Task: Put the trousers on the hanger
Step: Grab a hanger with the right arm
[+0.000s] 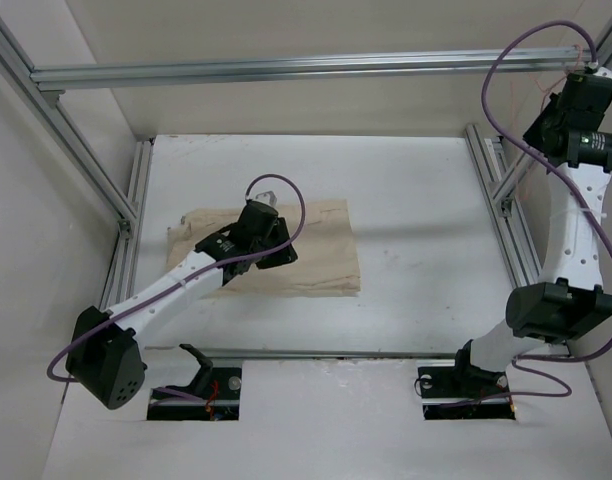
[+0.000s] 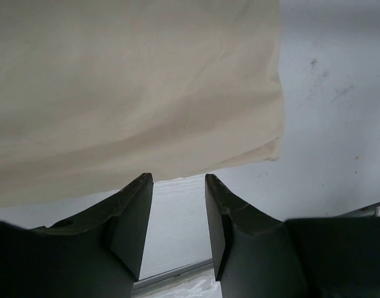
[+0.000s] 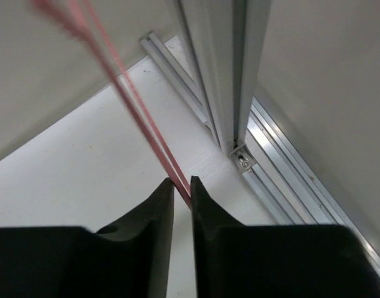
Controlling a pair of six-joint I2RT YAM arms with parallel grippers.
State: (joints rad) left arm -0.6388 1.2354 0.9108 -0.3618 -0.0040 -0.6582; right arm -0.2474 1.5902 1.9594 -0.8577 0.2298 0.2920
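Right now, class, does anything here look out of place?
Yes: the hanger is nowhere near the trousers. The right gripper pinches its wire up beside the frame post at the far right, while the trousers lie on the table under the open left gripper.

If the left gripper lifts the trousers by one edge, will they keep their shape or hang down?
The trousers will probably droop and fold, since they lie as thin, softly wrinkled cloth. They look light for their area, so one pinch may lift them. Pushed by the left gripper, the edge would likely bunch up rather than slide.
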